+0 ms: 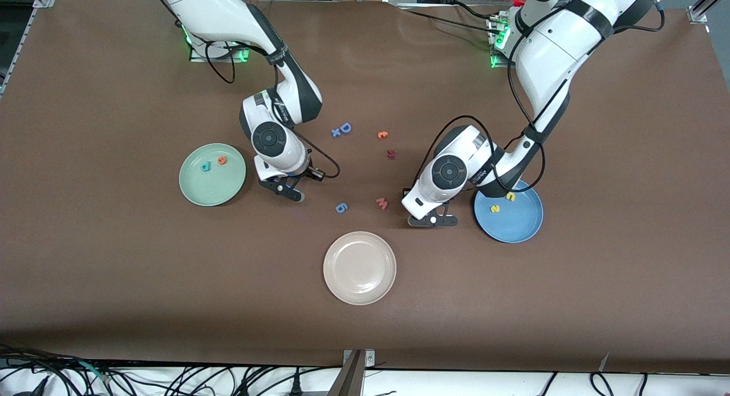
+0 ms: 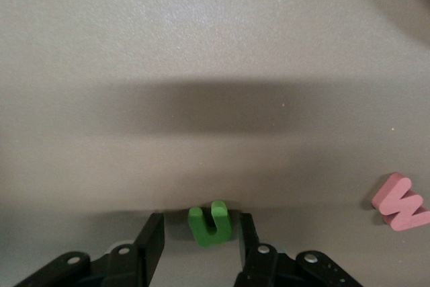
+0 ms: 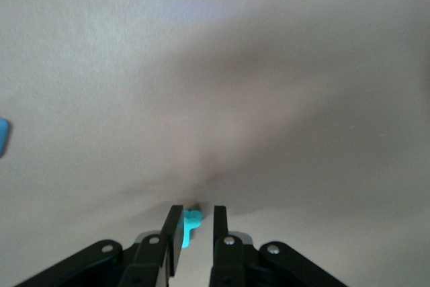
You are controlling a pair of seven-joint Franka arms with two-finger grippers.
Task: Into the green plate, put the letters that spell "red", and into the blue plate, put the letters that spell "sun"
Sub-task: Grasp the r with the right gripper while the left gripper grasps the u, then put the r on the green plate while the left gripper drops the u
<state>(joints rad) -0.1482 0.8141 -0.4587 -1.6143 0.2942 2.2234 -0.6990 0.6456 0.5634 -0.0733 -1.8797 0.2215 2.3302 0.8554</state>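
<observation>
The green plate (image 1: 214, 189) holds a teal "d" (image 1: 205, 166) and an orange "e" (image 1: 222, 161). Beside it, toward the table's middle, my right gripper (image 1: 288, 190) (image 3: 198, 216) is part open around the small teal "r" (image 3: 189, 226), above the table. The blue plate (image 1: 513, 226) holds a yellow "s" (image 1: 495, 209) and a yellow arch letter (image 1: 511, 196). My left gripper (image 1: 432, 220) (image 2: 200, 223) is down at the table beside that plate, open, one finger on each side of the green arch letter (image 2: 211, 223) with a gap on both sides. In the front view that letter is hidden.
A beige plate (image 1: 359, 267) lies nearest the front camera. Loose letters lie mid-table: a pink "w" (image 1: 382, 203) (image 2: 401, 201), a blue "6" (image 1: 341, 207), a dark red letter (image 1: 391, 154), a small orange letter (image 1: 382, 134) and a big blue "D" (image 1: 345, 128).
</observation>
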